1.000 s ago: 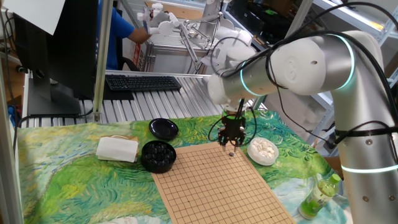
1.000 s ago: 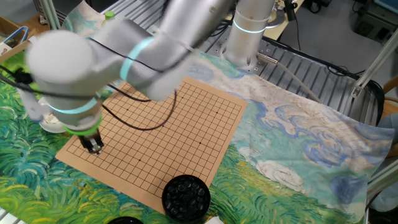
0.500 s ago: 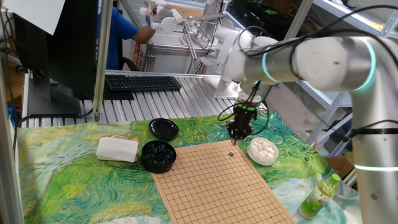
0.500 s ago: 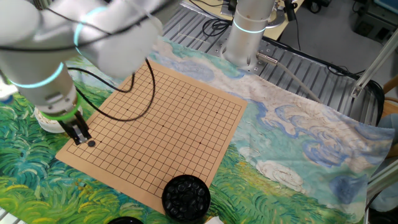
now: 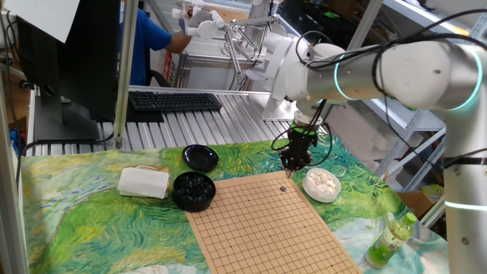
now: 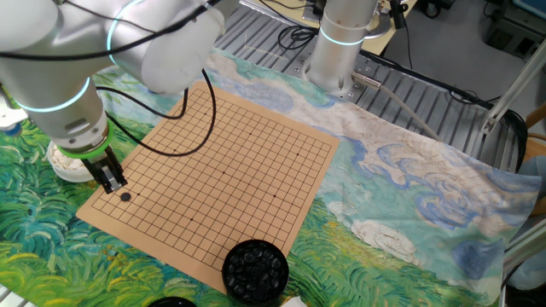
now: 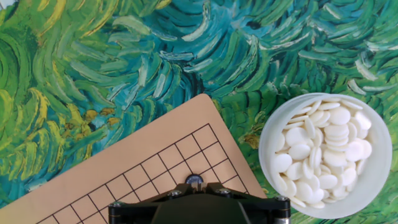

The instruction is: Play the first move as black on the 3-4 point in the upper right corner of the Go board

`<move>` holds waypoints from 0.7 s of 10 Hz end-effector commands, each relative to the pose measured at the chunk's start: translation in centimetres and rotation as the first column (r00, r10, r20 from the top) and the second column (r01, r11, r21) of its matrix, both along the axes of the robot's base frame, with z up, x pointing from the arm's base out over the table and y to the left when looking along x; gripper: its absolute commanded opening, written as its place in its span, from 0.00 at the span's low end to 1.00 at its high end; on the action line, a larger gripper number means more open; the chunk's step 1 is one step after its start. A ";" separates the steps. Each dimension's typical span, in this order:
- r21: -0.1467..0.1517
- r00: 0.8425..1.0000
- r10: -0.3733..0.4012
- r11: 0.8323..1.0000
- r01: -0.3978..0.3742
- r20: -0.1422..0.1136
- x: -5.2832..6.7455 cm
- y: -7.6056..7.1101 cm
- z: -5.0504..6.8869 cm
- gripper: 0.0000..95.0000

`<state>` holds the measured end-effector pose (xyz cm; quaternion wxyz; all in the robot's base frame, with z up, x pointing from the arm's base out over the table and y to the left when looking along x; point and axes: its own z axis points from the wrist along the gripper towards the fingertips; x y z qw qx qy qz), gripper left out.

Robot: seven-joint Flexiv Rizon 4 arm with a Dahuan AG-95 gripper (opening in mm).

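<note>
A single round black stone [image 6: 125,197], with no long axis to point any way, is seen lying flat on the Go board [image 6: 230,162] near its corner beside the white stone bowl [image 5: 322,185]. The gripper [image 6: 112,181] hangs just above it, fingers pressed together, holding nothing.

— What finishes do you see around the Go board [image 6: 223,175]?
— Your board looks like matt, smooth wood. Beside it, white stones [image 7: 323,152] shine glossy in a white plastic bowl [image 7: 375,180], on printed cloth [image 7: 124,68].

Table [image 5: 190,122] under swirl-print cloth [image 5: 84,213]; on cloth: Go board [image 5: 262,224], bowls, white box, bottle.
</note>
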<state>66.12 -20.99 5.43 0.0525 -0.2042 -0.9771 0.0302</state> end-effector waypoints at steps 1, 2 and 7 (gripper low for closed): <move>0.014 1.000 0.024 1.000 -0.024 -0.002 0.1 -0.1 0.0 0.00; 0.017 1.000 0.023 1.000 -0.023 -0.002 0.0 -0.1 0.1 0.00; 0.022 1.000 -0.017 1.000 0.017 -0.003 -0.2 0.0 0.2 0.00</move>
